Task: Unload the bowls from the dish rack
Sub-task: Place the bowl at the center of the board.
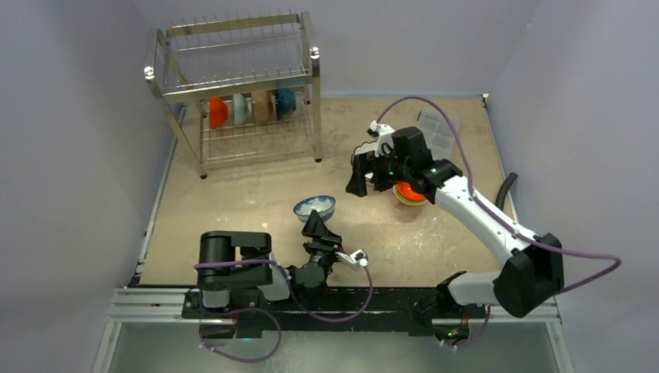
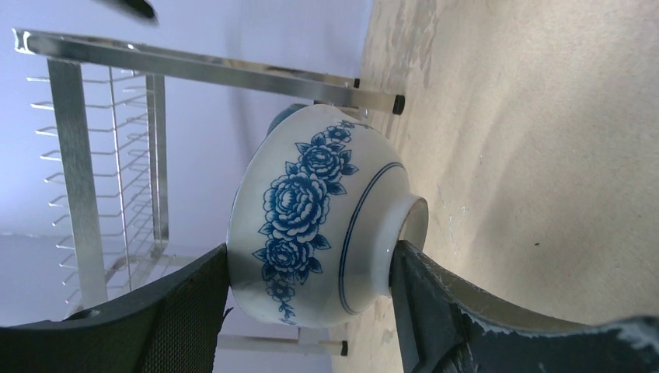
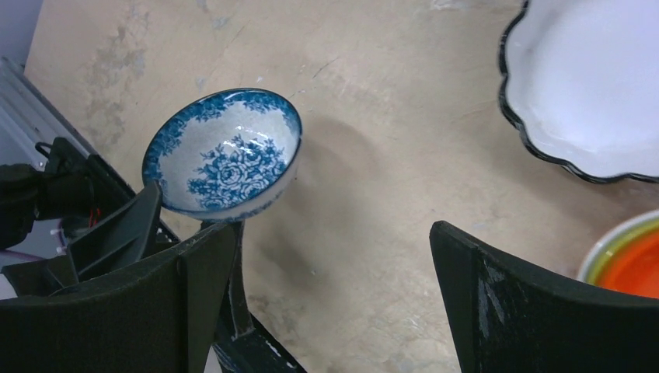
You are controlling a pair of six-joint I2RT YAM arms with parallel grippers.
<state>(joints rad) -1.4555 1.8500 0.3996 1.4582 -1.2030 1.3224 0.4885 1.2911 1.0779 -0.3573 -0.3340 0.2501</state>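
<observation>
- Soft, even, bright light; the overhead view is slightly hazy.
- Glare on the dish rack (image 1: 233,74) at 11 o'clock.
- Faint shadows on the worktop (image 1: 256,194).
- Near claw fingers blurred in wrist views.

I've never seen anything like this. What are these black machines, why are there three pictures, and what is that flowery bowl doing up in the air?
These are two robot arms bolted to a sandy table, handling bowls beside a shiny steel wire dish rack. One picture looks down from above; the other two come from small cameras on each arm's wrist. The left claw is shut on the white bowl with blue flowers, pinching its rim and foot. The right claw hangs open and empty over bowls already set down: a white scalloped bowl and an orange bowl. Four bowls stand on edge in the rack's lower tier.
</observation>
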